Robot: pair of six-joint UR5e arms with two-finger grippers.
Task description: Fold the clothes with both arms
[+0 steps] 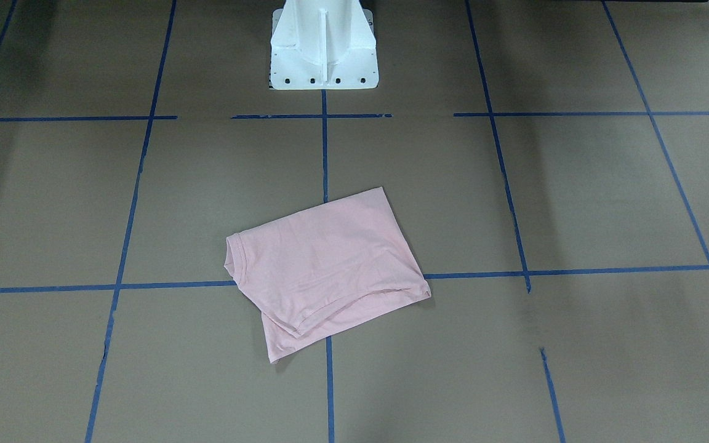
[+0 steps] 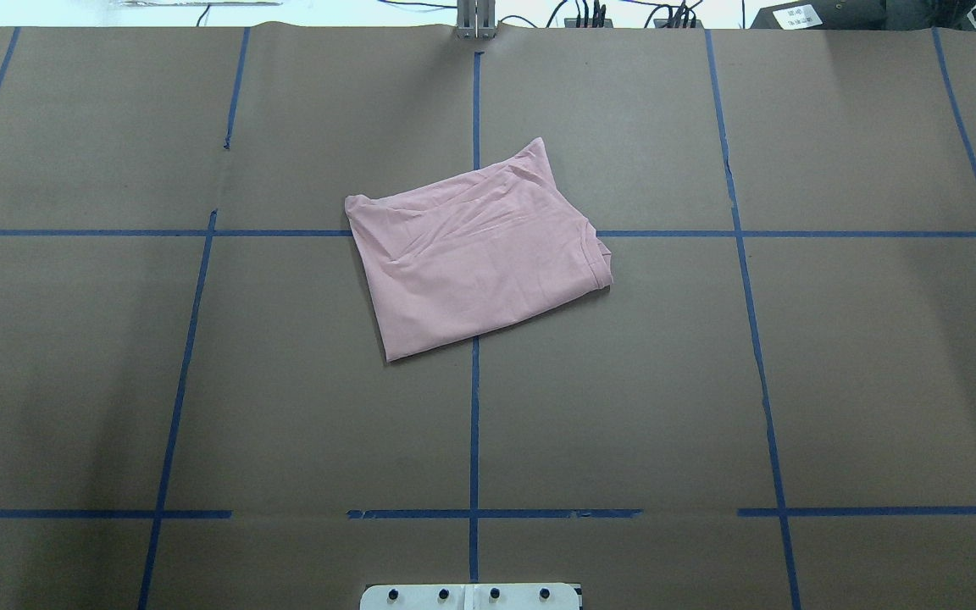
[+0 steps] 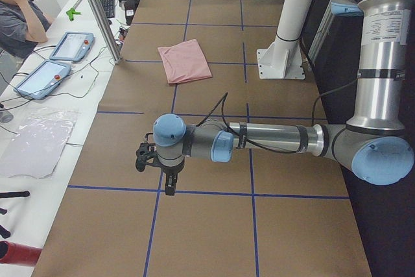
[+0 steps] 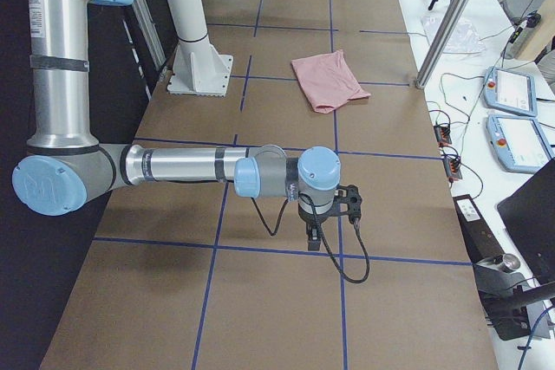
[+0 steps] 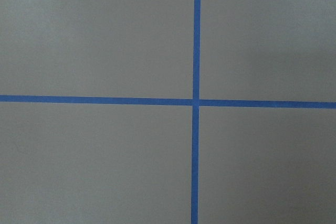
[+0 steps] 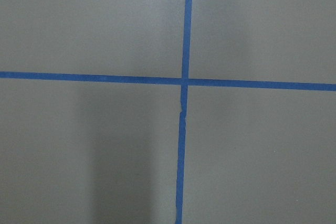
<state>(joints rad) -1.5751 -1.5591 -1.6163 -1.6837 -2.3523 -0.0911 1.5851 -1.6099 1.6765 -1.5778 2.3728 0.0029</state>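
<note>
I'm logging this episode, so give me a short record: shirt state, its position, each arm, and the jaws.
shirt: pink T-shirt, folded to a rough rectangle, plain side up
position: flat on the table, skewed across the blue tape centre line
left arm: over bare table, apart from the shirt
right arm: over bare table, apart from the shirt
jaws: open or shut cannot be told

1. The folded pale pink T-shirt (image 2: 479,254) is soft, matt cloth, lightly creased, with stitched hems.
2. The brown paper-covered worktop (image 2: 793,381) looks matt and smooth.
3. The blue tape grid lines (image 2: 474,407) are thin and flat, ragged at some joins.
4. My left arm (image 3: 272,137) and right arm (image 4: 182,165) are silver-grey metal tubes with a soft sheen; their light blue joint caps (image 4: 318,167) look like smooth plastic.
5. My left hand (image 3: 170,186) and right hand (image 4: 314,238) are matt black.
6. The white pedestal base (image 1: 324,43) is smooth and faintly glossy.
</note>
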